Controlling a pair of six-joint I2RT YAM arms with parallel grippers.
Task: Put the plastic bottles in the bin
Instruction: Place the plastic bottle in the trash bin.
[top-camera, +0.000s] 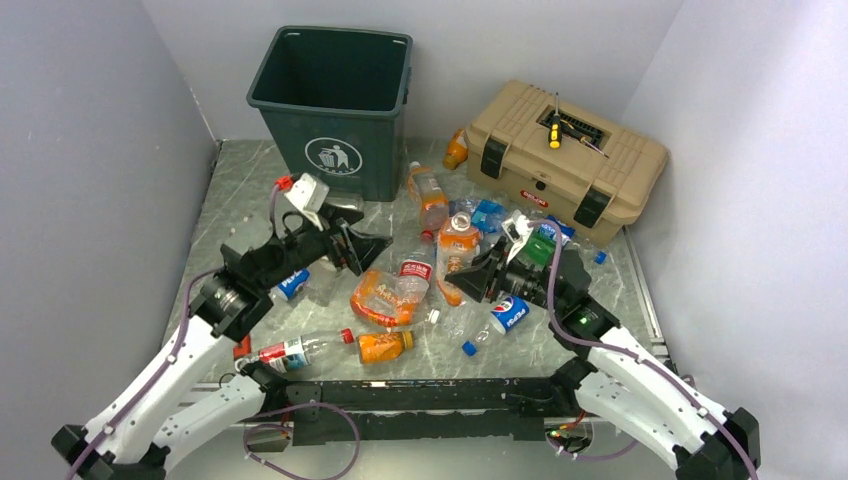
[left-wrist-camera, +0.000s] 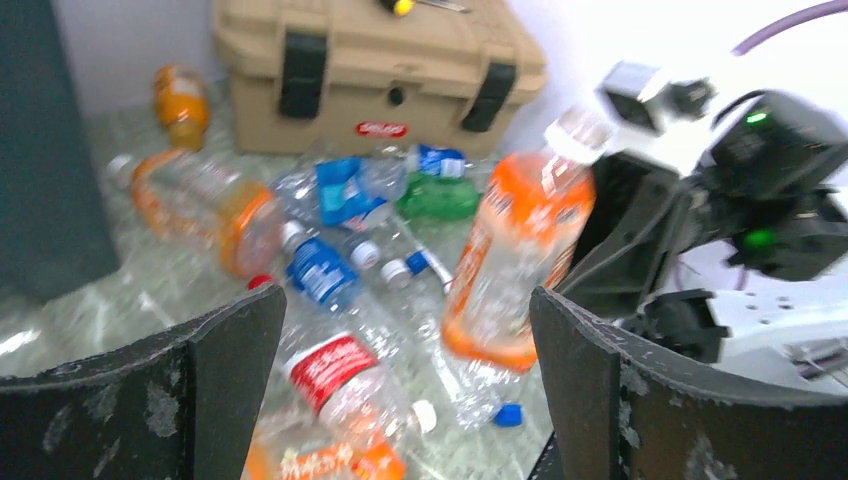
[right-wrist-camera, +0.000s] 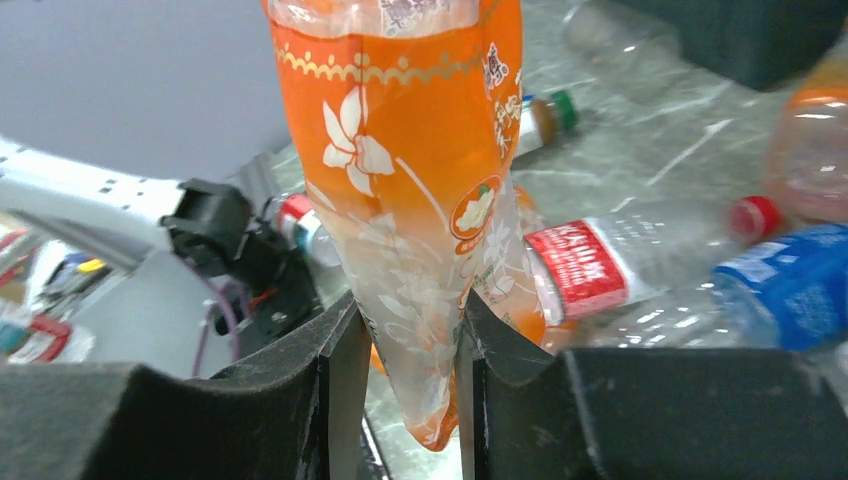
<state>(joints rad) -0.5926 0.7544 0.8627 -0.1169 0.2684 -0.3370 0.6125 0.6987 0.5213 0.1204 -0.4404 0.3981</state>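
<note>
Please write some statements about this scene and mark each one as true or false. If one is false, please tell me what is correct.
1. The right fingers are shut on an orange bottle. True.
2. The left fingers hold a bottle. False: they are open and empty.
3. The bin stands upright. True.
4. The toolbox is open. False: its lid is shut, and a screwdriver lies on it.
</note>
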